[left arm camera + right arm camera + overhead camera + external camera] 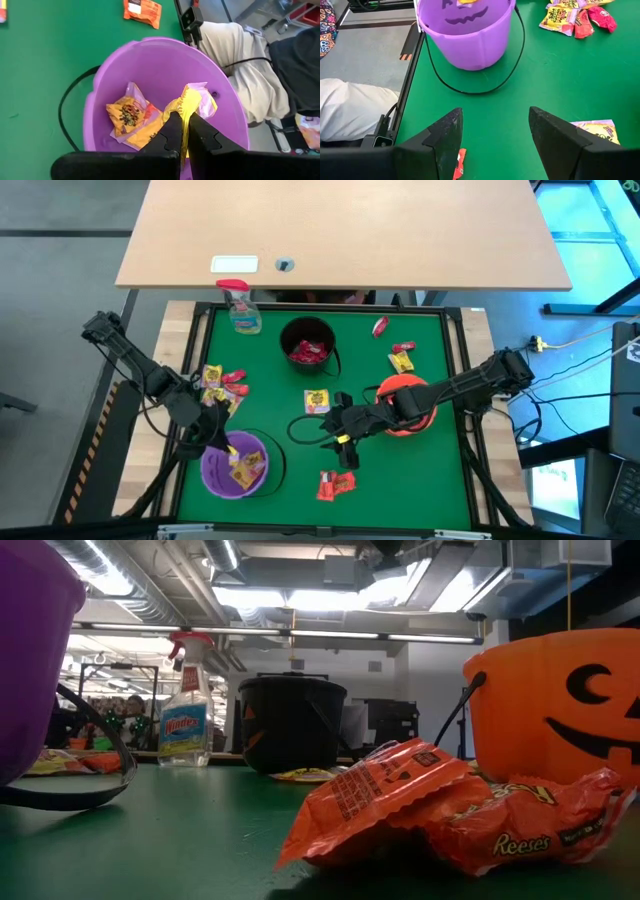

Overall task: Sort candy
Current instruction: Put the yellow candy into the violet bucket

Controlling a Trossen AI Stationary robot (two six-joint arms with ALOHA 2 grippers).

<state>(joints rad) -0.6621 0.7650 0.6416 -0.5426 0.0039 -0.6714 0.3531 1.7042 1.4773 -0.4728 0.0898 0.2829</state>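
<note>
Your left gripper (182, 131) hangs over the purple bucket (210, 470), fingers pinching a yellow candy packet (187, 102) above other yellow packets inside. Your right gripper (495, 132) hovers spread wide over the green desk (280, 405), between a yellow packet (317, 401) and orange-red candy (335, 485). More candy lies beside the left arm (222, 384).

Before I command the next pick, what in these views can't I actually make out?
- Orange bucket: the right arm crosses it in the high view; contents hidden.
- Black bucket: the low view shows only its wall; red candy inside visible only in the high view.
- Right gripper: open above the mat; the orange packet beside one finger is cut off by the edge.
- Left gripper: shut on a yellow packet over the purple bucket; wrapper print unreadable.
</note>
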